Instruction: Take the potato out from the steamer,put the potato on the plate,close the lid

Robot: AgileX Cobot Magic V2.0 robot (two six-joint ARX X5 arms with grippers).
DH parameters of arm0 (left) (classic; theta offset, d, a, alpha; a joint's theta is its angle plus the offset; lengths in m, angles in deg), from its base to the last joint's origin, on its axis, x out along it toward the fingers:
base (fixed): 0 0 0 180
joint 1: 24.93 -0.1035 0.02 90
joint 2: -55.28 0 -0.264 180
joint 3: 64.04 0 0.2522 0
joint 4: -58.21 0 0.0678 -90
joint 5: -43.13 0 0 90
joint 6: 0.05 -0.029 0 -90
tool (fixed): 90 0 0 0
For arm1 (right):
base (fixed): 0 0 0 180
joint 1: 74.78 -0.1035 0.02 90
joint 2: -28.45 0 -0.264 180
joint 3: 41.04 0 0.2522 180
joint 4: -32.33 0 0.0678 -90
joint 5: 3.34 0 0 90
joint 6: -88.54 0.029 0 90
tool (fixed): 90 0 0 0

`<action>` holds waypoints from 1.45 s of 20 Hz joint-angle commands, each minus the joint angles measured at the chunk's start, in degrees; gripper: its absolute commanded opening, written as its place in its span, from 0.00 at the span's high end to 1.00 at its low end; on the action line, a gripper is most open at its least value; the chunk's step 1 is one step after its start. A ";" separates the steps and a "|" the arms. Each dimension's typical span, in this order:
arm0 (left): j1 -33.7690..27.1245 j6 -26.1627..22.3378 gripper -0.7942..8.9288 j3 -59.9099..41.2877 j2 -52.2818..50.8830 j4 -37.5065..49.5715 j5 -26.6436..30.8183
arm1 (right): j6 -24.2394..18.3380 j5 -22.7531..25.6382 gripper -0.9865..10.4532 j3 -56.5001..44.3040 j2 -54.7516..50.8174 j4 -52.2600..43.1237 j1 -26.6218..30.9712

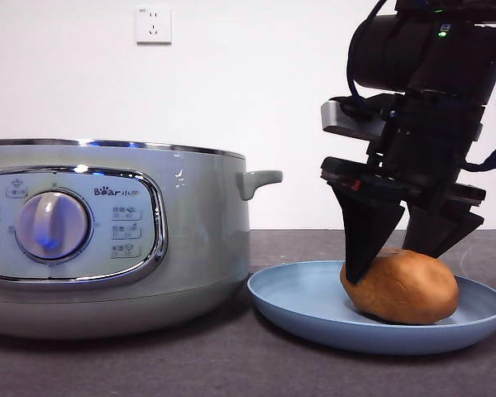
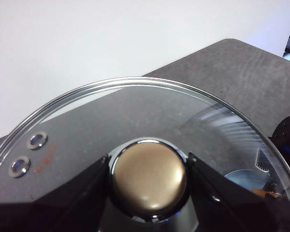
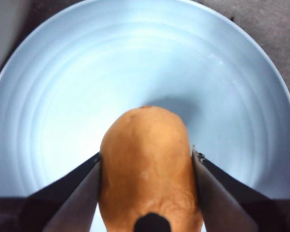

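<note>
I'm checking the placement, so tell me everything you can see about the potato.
The potato is oblong, orange-brown, with smooth matte skin and faint wrinkles near one end. It lies on its side on the blue plate, toward the side away from the steamer. The right gripper has one black jaw against each flank.

Showing a bulky black arm (image 1: 426,58) with looping black cables, a grey metal block, a small green light, and wedge-shaped matte black jaws.

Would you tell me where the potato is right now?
In the front view the potato rests on the plate, right of the steamer, between the right gripper's jaws.
</note>
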 commanded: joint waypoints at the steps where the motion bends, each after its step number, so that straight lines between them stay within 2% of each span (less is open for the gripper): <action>1: -0.09 -0.04 0.93 0.81 -0.63 2.60 0.07 | 0.57 -0.07 0.83 -0.59 1.27 -0.02 -0.09; 3: -0.09 -0.04 0.93 0.81 -0.63 2.64 0.07 | 0.59 0.00 0.60 -0.59 1.18 0.24 -0.07; 4: -0.09 -0.04 0.93 0.81 -0.63 2.71 0.09 | 0.59 0.11 0.52 -0.59 1.18 0.26 -0.07; 5: -0.09 -0.04 0.93 0.81 -0.63 2.82 0.09 | 0.55 0.11 0.50 -0.59 1.16 0.24 -0.07; 13: -0.11 -0.07 0.93 0.81 0.39 3.45 0.28 | 0.11 0.35 0.50 -0.46 -4.59 0.59 -0.02; 20: -0.11 -0.07 0.93 0.81 8.44 4.28 0.31 | 0.42 0.37 0.50 -0.39 -24.65 3.17 -0.02; 25: -0.09 0.00 0.93 0.74 14.34 4.11 -0.09 | 2.27 0.35 0.50 0.15 -39.74 3.61 -0.02; 29: -0.09 1.62 0.93 0.20 16.00 2.10 -2.64 | 2.78 0.44 0.50 3.78 -47.54 5.49 -0.02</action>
